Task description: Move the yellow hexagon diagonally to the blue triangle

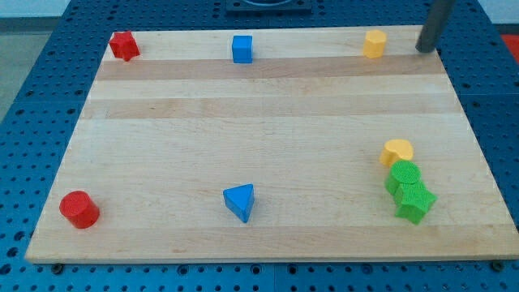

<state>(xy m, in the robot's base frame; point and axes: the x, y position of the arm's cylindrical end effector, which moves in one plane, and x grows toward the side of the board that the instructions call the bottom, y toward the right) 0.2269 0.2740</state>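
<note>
Pale wooden board (268, 105) on a blue perforated table (36, 89), evenly lit.

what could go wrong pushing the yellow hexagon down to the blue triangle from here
My tip sits right of the yellow hexagon, near the board's top edge, so an off-centre shove could slide it off the board. The blue triangle lies far across the view's lower middle; over a long diagonal the hexagon may slip off my tip.

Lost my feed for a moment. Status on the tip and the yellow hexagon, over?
My tip at the view's top right, just right of the yellow hexagon, not touching. Blue triangle bottom centre. No blocks on the diagonal between them.
</note>
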